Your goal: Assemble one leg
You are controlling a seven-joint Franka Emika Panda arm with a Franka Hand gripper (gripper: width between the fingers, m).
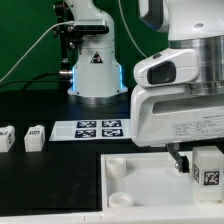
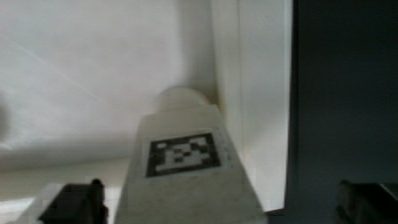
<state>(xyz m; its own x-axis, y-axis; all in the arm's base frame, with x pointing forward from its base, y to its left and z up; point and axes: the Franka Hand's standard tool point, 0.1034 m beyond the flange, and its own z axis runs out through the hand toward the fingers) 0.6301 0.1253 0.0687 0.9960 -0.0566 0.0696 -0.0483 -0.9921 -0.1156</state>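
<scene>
Over the tray (image 1: 150, 180) at the exterior view's right, your open pincer (image 1: 192, 160) straddles the leg (image 2: 183, 150), its tip at the tray's inner wall. Seating it looks unfinished; two more legs (image 1: 35, 137) wait on the surface (image 1: 40, 175).

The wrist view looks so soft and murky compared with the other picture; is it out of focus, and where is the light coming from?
Wrist view: blurred throughout, since the leg sits very near the lens; its tag is smeared and the black table top fills one side. Exterior view: sharper, lit from above; the white tray is nearly blown out, and a blue glow rings the arm's base. The claw sits in the arm's own shadow.
</scene>
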